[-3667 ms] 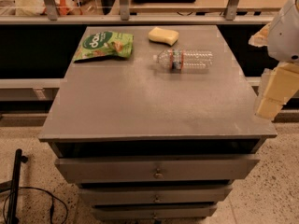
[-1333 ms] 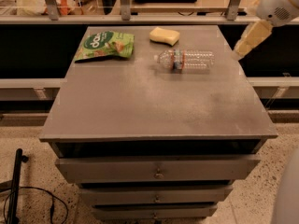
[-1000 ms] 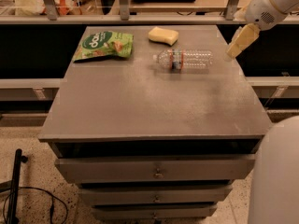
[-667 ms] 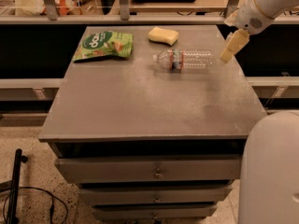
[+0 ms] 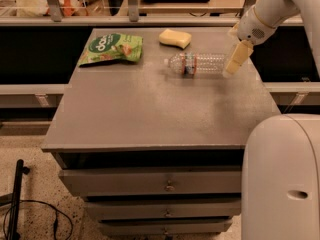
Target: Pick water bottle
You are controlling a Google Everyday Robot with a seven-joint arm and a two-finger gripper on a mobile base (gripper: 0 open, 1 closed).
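Note:
The water bottle [image 5: 196, 63] lies on its side near the back right of the grey cabinet top [image 5: 150, 109], cap end pointing left. It is clear and ribbed, with a red-and-blue label band. My gripper [image 5: 234, 63] hangs from the white arm at the upper right, its yellowish finger tip just beside the bottle's right end, close above the surface. It holds nothing.
A green snack bag [image 5: 112, 48] lies at the back left and a yellow sponge [image 5: 175, 38] at the back middle. The white robot body [image 5: 282, 179] fills the lower right. Drawers [image 5: 150, 181] front the cabinet; a rail and shelf run behind.
My arm has swung in from the right edge and lowered toward the table. The gripper has moved left and down to the bottle's right end. The bottle, bag and sponge have not moved.

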